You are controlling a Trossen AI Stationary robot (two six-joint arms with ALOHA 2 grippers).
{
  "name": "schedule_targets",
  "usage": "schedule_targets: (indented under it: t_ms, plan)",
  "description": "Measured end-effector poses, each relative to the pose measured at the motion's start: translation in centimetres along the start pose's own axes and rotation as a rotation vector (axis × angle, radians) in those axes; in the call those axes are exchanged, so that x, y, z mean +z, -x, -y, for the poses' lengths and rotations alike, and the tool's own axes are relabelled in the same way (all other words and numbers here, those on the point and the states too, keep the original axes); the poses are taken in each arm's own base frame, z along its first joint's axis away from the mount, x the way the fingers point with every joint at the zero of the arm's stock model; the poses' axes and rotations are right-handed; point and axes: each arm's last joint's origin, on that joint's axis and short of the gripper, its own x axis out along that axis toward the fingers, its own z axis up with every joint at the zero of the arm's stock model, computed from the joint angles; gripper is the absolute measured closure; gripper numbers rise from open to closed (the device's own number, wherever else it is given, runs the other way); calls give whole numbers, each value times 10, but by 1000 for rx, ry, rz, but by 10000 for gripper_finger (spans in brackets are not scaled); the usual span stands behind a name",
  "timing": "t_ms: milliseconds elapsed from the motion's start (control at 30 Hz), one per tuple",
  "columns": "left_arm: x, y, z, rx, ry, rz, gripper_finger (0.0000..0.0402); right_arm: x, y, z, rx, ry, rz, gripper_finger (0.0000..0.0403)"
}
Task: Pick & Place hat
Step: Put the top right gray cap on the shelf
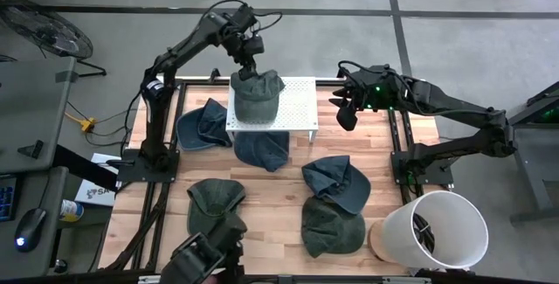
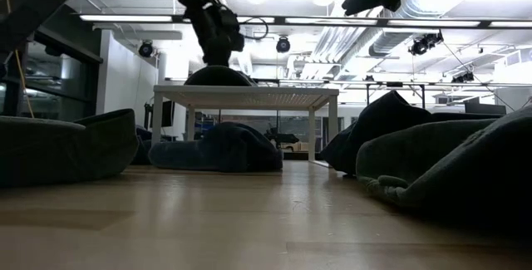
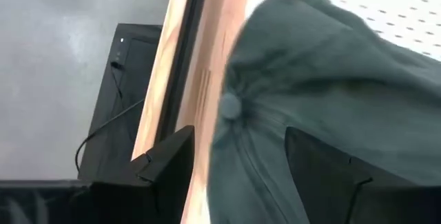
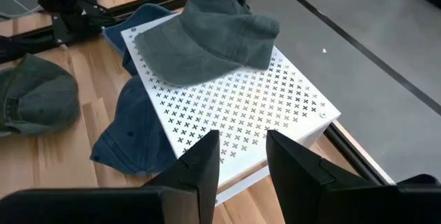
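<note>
Wooden slat table (image 1: 279, 198) fills the frame's centre. You have the green cloth cap (image 1: 257, 94) resting on the white perforated metal stand (image 1: 297, 109), upper middle. Left gripper (image 1: 247, 68), jaws spread around its crown, grips nothing; placing looks done. Next, lift clear. Right gripper (image 1: 343, 109) hangs part-open, empty, beside the stand.

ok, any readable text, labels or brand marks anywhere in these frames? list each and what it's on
Nothing reads clearly.
White sheet beside the table's left edge: dark print, too small to read.
Hat on the white perforated stand: no logo or lettering visible.
White bucket: no marking seen.
</note>
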Motion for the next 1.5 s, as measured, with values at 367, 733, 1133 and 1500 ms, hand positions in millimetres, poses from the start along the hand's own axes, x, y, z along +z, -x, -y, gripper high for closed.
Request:
schedule_targets:
  t_ms: [367, 733, 1133, 1500]
  plan:
    - [2, -17, -5, -62, -24, 22, 181, 0, 0, 0, 0, -26, 0, 289]
    - [0, -23, -10, -79, -41, 52, 181, 0, 0, 0, -17, -24, 4, 289]
    - [-5, -36, -16, -133, -11, 31, 181, 0, 0, 1, -19, -16, 5, 289]
    - [-7, -43, -16, -157, 9, 14, 200, 0, 0, 0, -18, -15, 4, 289]
